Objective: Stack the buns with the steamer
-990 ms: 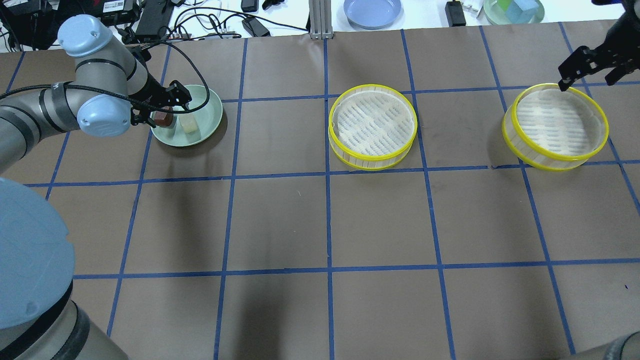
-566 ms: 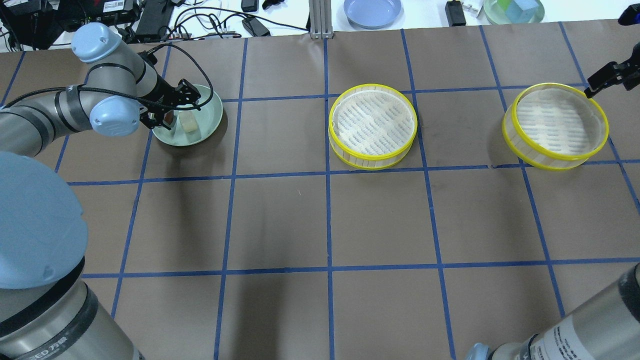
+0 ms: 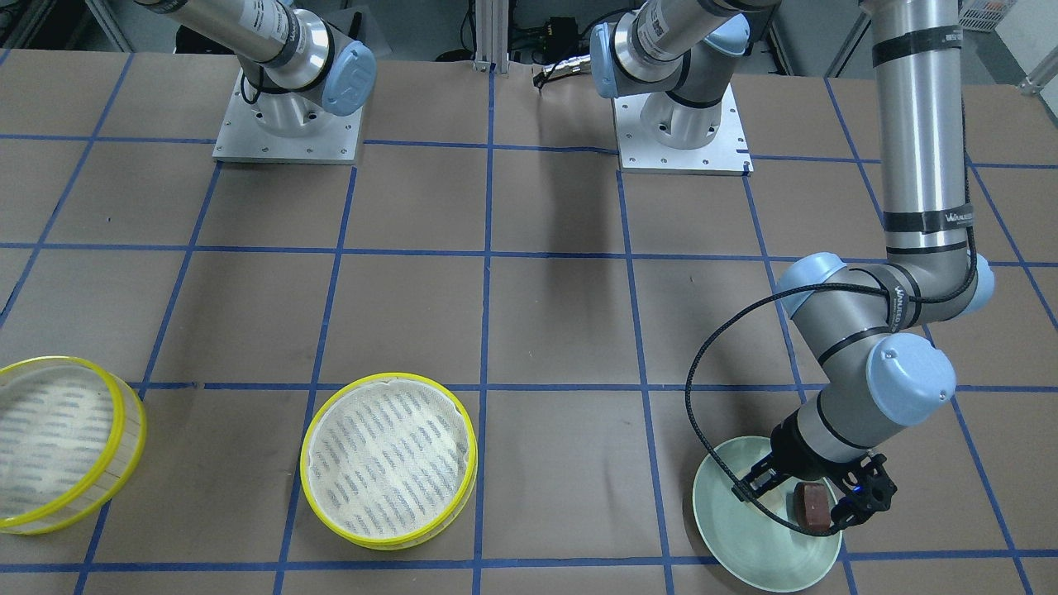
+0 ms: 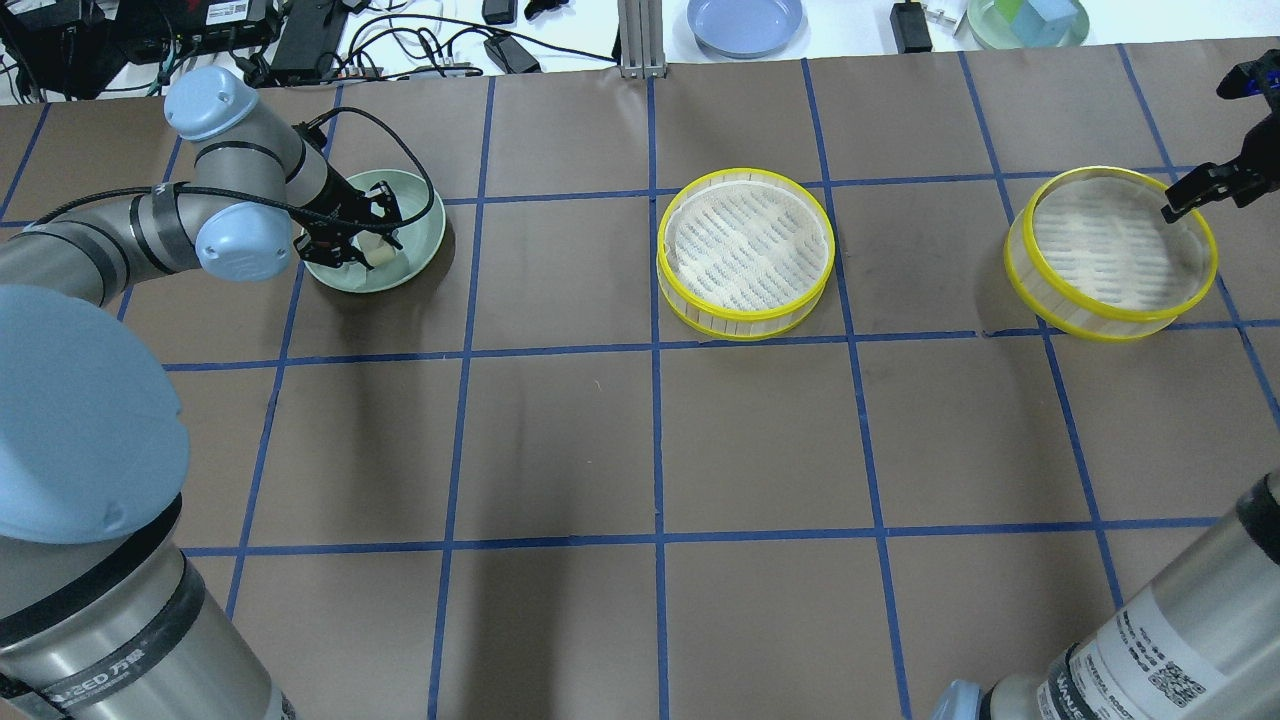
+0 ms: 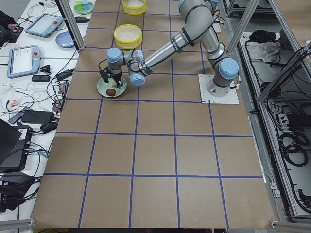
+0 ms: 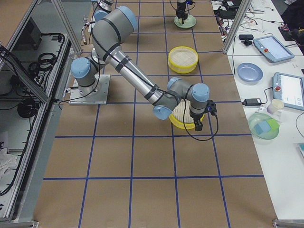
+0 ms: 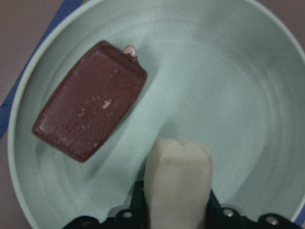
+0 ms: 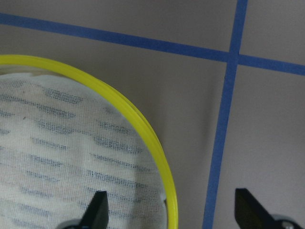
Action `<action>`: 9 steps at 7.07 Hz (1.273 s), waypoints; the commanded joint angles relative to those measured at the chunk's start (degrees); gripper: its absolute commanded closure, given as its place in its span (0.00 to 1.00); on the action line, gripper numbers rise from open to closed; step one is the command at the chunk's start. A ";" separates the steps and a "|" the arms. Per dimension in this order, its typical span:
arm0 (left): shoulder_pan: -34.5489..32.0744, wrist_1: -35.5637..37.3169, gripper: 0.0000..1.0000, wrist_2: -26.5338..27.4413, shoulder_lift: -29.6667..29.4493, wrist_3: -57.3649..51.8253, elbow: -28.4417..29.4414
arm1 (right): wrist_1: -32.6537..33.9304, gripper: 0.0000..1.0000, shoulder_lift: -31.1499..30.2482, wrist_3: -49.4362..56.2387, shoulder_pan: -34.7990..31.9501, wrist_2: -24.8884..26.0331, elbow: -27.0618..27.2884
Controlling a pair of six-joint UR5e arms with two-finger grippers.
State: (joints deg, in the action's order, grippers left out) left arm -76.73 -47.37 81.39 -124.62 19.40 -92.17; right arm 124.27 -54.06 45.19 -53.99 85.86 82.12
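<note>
Grip first: left jaws are closing on the cream bun (image 7: 178, 183) in the green plate (image 7: 238, 71) (brown bun (image 7: 90, 107) lies beside it); best to lift straight and squeeze gently. Right jaws gape wide, empty, astride the outer steamer (image 4: 1105, 320) rim.

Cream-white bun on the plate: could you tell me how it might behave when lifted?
The cream-white bun is probably light, being small beside the plate. Its oblong shape suggests it won't roll. Its smooth surface might slip in the left tool.
</note>
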 commanded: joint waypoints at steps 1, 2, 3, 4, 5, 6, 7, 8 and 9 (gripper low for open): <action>-1.30 0.00 1.00 -0.35 2.44 0.19 2.07 | -0.96 0.45 0.44 -0.90 0.20 1.23 0.41; -5.23 -0.35 1.00 -1.75 4.20 1.85 4.00 | -1.05 0.56 0.44 -0.90 0.38 1.33 0.50; -9.97 0.26 1.00 -2.98 4.82 7.61 5.23 | -1.31 0.65 0.44 -0.98 0.47 1.33 0.67; -13.67 1.31 1.00 -8.04 4.48 12.02 5.33 | -3.31 0.82 0.44 -0.98 0.64 1.59 1.11; -15.97 5.49 1.00 -11.48 3.52 12.50 5.25 | -3.33 0.90 0.35 -0.90 0.73 1.59 1.11; -18.95 7.01 1.00 -12.04 2.81 12.50 5.16 | -3.34 0.95 0.27 -0.90 0.73 1.68 1.11; -22.38 8.60 1.00 -13.17 2.46 12.59 5.16 | -3.07 0.97 -0.17 -0.90 0.73 1.68 1.03; -25.37 8.87 1.00 -13.10 1.76 12.59 5.07 | -2.98 0.97 -1.13 -1.07 0.73 1.68 1.03; -27.75 8.87 1.00 -12.92 1.32 12.59 4.98 | -3.16 0.97 -1.49 -1.25 0.73 1.51 1.03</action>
State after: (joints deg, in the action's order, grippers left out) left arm -101.26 -38.85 68.50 -122.68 31.95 -87.09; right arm 121.20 -54.91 44.13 -53.27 87.49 83.16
